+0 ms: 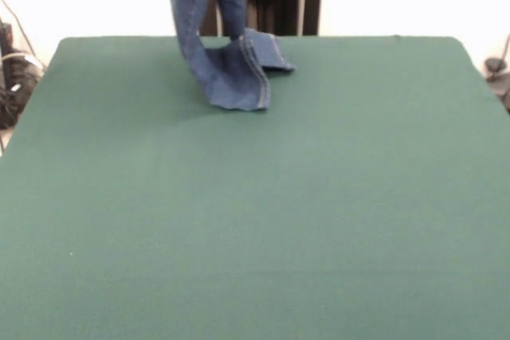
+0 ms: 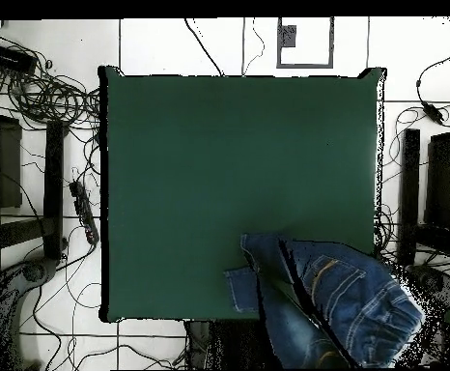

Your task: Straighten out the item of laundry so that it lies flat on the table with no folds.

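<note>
Jeans (image 1: 227, 77) hang limp over the table (image 1: 255, 212), cuffs touching; soft denim, best held at the waistband. End effector unseen.

The jeans (image 1: 227, 69) are mid-blue denim with light stitching along the hems, and in the overhead view they show paler faded patches and tan stitch lines near the waistband. The bench (image 1: 255, 212) is an even dark green all over, without pattern. The floor (image 2: 161, 43) around it is white tile with dark grout lines, crossed by black cables (image 2: 45, 92).
</note>
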Motion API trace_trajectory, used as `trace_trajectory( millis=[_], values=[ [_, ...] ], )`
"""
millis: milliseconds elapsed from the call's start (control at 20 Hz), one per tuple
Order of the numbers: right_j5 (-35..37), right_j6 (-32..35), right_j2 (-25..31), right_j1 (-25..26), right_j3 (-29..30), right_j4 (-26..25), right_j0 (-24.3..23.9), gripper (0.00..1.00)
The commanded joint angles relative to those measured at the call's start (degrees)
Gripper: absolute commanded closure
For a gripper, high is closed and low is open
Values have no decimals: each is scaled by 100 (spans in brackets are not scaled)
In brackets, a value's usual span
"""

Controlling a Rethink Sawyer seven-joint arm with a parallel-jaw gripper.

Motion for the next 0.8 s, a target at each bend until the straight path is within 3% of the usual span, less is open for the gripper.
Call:
trace_trajectory(
  millis=[50,800],
  values=[
    [1370,-905,-763,-49,-1373,287,666,100],
    [3873,-985,-1356,-404,-4192,424,1881,100]
  ],
)
